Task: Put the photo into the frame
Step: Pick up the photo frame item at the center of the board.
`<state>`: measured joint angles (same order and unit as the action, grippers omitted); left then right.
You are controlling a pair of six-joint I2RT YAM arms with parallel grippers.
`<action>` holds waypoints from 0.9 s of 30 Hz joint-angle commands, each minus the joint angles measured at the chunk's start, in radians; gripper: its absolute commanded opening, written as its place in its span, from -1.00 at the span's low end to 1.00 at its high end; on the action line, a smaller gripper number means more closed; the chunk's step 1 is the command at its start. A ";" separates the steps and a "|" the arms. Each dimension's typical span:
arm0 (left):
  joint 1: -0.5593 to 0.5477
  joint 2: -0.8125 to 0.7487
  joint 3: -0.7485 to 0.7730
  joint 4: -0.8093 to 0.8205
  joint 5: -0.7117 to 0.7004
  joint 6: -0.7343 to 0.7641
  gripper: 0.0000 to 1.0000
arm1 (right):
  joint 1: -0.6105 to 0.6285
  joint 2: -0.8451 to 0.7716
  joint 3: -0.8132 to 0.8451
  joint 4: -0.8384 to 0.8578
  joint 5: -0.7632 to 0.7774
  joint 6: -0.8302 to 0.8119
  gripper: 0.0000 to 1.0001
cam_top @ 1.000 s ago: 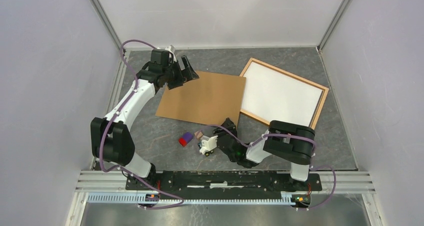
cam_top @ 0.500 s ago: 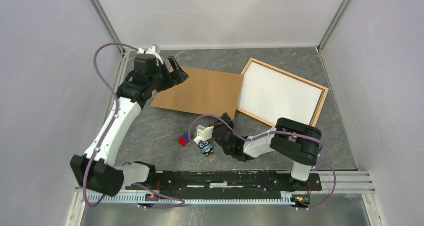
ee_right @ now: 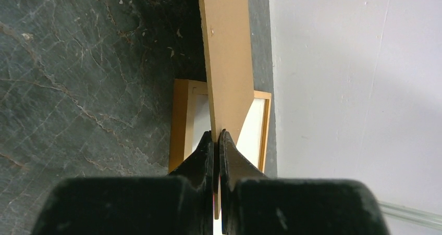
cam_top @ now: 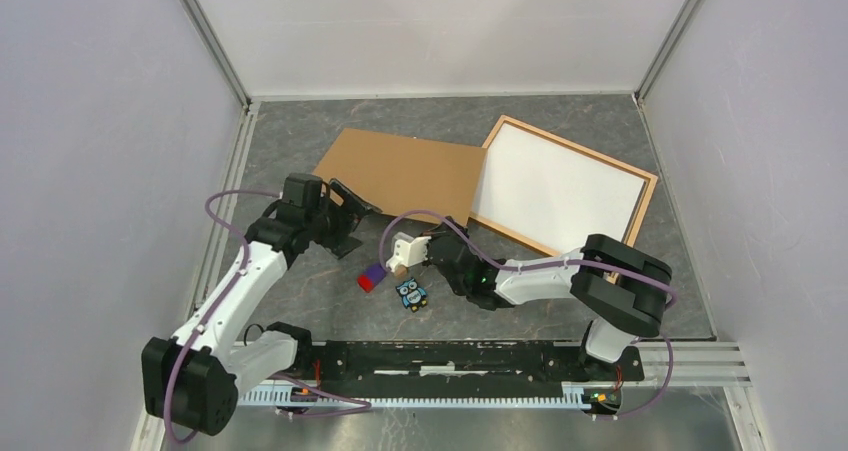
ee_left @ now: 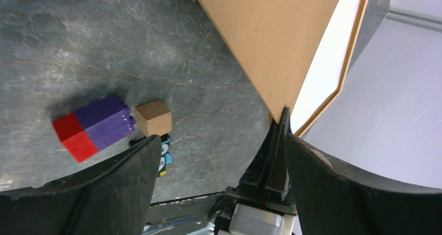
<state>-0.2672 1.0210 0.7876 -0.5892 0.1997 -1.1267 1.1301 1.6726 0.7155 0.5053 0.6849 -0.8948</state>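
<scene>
Right gripper (ee_right: 216, 135) pinched shut on the near corner of the brown photo board (cam_top: 405, 176); left gripper (ee_left: 221, 141) wide open, empty, just beside that board's near edge. Frame (cam_top: 650, 183) flat at far right, its white inside still empty, board's right edge against the frame's left side. Nearer, between the arms: purple-red block (cam_top: 372, 277), brown cube (cam_top: 398, 268), owl figure (cam_top: 410, 294).

The tabletop (cam_top: 580, 111) is a dark grey surface veined with paler marbling, lit evenly with only soft shadows. It is closed in by a plain white back wall (cam_top: 440, 31) and pale grey side walls on the left (cam_top: 90, 171) and right (cam_top: 770, 171). Slim aluminium posts (cam_top: 205, 36) run up the two far corners, and an aluminium rail (cam_top: 700, 356) lines the near edge.
</scene>
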 commanded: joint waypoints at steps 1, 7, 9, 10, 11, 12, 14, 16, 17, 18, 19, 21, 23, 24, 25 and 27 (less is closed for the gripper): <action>-0.007 0.042 -0.047 0.174 0.058 -0.241 0.86 | -0.001 -0.039 0.048 0.027 -0.088 0.151 -1.00; -0.009 0.195 -0.048 0.332 0.069 -0.312 0.70 | -0.002 -0.043 0.061 0.023 -0.128 0.194 -1.00; -0.009 0.236 -0.043 0.365 0.064 -0.322 0.66 | -0.001 -0.044 0.067 0.021 -0.127 0.205 -1.00; -0.010 0.252 -0.043 0.372 0.060 -0.336 0.58 | -0.002 -0.045 0.070 0.020 -0.125 0.208 -1.00; -0.009 0.269 -0.046 0.392 0.055 -0.345 0.49 | -0.001 -0.047 0.074 0.018 -0.126 0.214 -1.00; -0.009 0.282 -0.049 0.415 0.046 -0.347 0.37 | -0.001 -0.047 0.080 0.013 -0.137 0.219 -1.00; -0.010 0.306 -0.038 0.438 0.028 -0.342 0.25 | -0.002 -0.045 0.089 0.004 -0.155 0.227 -1.00; -0.010 0.332 -0.031 0.484 0.023 -0.321 0.14 | -0.001 -0.041 0.092 0.009 -0.155 0.233 -1.00; -0.010 0.344 -0.024 0.503 0.027 -0.311 0.03 | -0.001 -0.040 0.092 0.011 -0.155 0.234 -1.00; -0.010 0.351 -0.017 0.516 0.030 -0.301 -0.03 | -0.002 -0.036 0.094 0.011 -0.154 0.235 -1.00; -0.010 0.357 -0.008 0.519 0.029 -0.288 -0.09 | -0.001 -0.033 0.100 0.005 -0.152 0.236 -1.00; -0.010 0.357 0.001 0.517 0.020 -0.278 -0.28 | -0.001 -0.032 0.109 -0.006 -0.154 0.245 -1.00; -0.008 0.345 -0.003 0.521 0.003 -0.273 -0.55 | -0.002 -0.036 0.110 -0.008 -0.155 0.255 -1.00; -0.007 0.335 -0.001 0.519 -0.005 -0.264 -0.66 | -0.002 -0.039 0.111 -0.008 -0.154 0.258 -1.00; -0.007 0.326 0.006 0.507 -0.014 -0.254 -0.72 | -0.002 -0.043 0.111 -0.011 -0.152 0.260 -1.00; -0.002 0.299 0.024 0.464 -0.021 -0.238 -0.85 | -0.002 -0.057 0.113 -0.022 -0.141 0.265 -0.74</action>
<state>-0.2699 1.3643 0.7597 -0.1005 0.2264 -1.4162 1.1194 1.6630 0.7849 0.4389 0.6285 -0.7544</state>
